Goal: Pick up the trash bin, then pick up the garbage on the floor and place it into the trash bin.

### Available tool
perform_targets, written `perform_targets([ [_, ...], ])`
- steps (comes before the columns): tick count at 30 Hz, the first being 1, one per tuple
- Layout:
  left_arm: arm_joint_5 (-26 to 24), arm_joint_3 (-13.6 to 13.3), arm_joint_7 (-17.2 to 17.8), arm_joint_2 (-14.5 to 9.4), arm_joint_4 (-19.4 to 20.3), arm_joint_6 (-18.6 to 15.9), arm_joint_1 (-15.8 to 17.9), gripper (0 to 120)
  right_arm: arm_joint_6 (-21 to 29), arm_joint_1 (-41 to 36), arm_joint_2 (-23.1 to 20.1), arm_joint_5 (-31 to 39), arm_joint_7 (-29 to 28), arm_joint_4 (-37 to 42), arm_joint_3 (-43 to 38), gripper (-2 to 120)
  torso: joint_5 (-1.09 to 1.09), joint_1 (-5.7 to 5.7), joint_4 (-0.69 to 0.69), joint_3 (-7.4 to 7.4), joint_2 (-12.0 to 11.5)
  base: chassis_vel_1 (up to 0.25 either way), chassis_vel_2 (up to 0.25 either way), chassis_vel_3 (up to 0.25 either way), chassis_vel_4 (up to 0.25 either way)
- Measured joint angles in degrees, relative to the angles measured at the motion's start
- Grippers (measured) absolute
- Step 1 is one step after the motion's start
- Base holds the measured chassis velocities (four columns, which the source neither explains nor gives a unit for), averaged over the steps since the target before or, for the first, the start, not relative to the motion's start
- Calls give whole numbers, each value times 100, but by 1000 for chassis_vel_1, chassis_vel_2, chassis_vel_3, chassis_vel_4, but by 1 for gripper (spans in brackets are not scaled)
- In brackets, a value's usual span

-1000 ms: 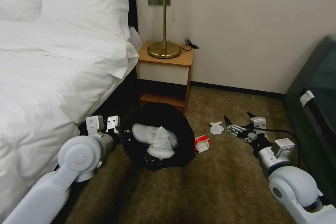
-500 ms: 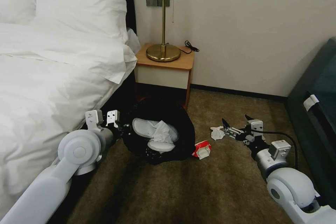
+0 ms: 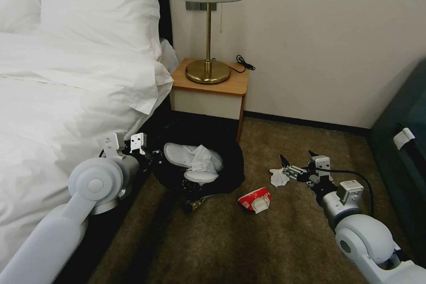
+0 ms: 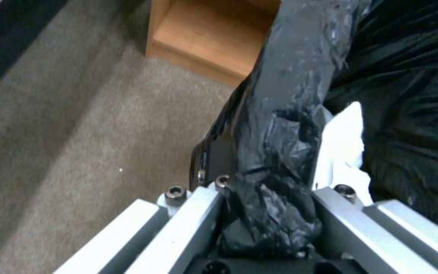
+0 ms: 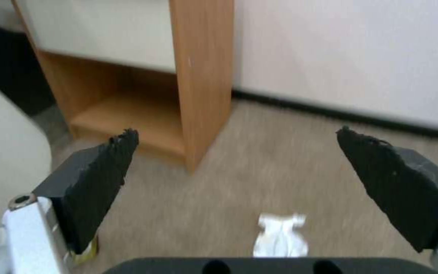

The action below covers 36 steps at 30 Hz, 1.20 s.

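Right of centre frame, the right gripper (image 3: pixel 296 163), jaws apart, is hovering at the crumpled tissue (image 3: pixel 279 177): likely feather-light, soft, pinchable anywhere. The left gripper (image 4: pixel 267 213) is clamping the trash bin (image 3: pixel 230 164) rim.

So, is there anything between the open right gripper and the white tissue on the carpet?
Nothing visible. The right gripper, jaws apart, hangs just over the white tissue, with bare carpet between them. The red wrapper lies off to the side, toward the trash bin.

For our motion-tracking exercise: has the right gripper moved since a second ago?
Yes. Judged against the white tissue, which lies still on the floor, the open right gripper has advanced toward it, and its tips now reach over it.
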<state>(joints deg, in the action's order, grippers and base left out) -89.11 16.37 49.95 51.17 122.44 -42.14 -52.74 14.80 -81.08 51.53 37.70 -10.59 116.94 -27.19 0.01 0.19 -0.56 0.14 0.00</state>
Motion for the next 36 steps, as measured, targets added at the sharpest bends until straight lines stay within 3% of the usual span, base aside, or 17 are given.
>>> perform_targets([
  [3,-52,-55,23,-18,-2,0,92,1,259,153,-191,346,338,-399,-33,100,-1,0,-1,0,0,-12,6,9,-17],
  [6,-105,-165,96,-24,-19,0,213,1,265,740,-590,273,1409,-1331,189,100,-1,-1,-1,0,0,0,0,0,0],
  [7,-105,-165,96,-24,-19,0,213,1,265,740,-590,273,1409,-1331,189,100,-1,-1,-1,0,0,0,0,0,0],
  [9,-110,-211,134,-5,-73,0,303,1,217,1355,-815,222,2248,-2065,564,100,-1,-1,1,0,0,0,0,0,0],
  [11,-110,-220,139,-2,-87,0,321,1,189,1485,-839,194,2413,-2230,655,100,-3,-1,1,1,0,0,0,0,0],
  [12,-114,-260,150,10,-132,0,397,1,144,1796,-857,60,2987,-2702,867,100,-1,-1,1,1,0,0,0,0,0],
  [13,-114,-260,150,10,-132,0,397,1,144,1796,-857,60,2987,-2702,867,100,-1,-1,1,1,0,0,0,0,0],
  [14,-128,-292,178,19,-162,0,445,1,137,1949,-856,-26,3364,-2948,960,100,2,-1,0,1,0,0,0,0,0],
  [15,-163,-384,226,50,-230,0,577,1,89,2195,-840,-264,4037,-3385,1096,100,-1,-1,0,0,0,0,0,0,0],
  [19,-192,-570,238,136,-375,0,818,1,-57,2288,-836,-480,4603,-3725,1147,100,-1,-1,2,0,0,0,0,0,0],
  [21,-215,-841,239,324,-660,0,1256,1,-289,2377,-813,-773,5138,-4232,1216,100,-1,-1,-3,0,0,0,0,0,0],
  [27,-220,-1058,241,452,-923,0,1603,1,-463,2627,-726,-1003,5579,-4775,1456,100,2,-1,-1,0,0,0,0,0,0],
  [31,-168,-1516,247,701,-1397,0,2146,1,-557,2694,-731,-1240,5998,-5006,1565,100,-1,0,0,0,0,0,0,0,0],
  [36,-174,-1771,249,750,-1556,0,2360,1,-595,2879,-702,-1399,6226,-5150,1883,100,0,0,-4,0,0,0,0,0,0],
])
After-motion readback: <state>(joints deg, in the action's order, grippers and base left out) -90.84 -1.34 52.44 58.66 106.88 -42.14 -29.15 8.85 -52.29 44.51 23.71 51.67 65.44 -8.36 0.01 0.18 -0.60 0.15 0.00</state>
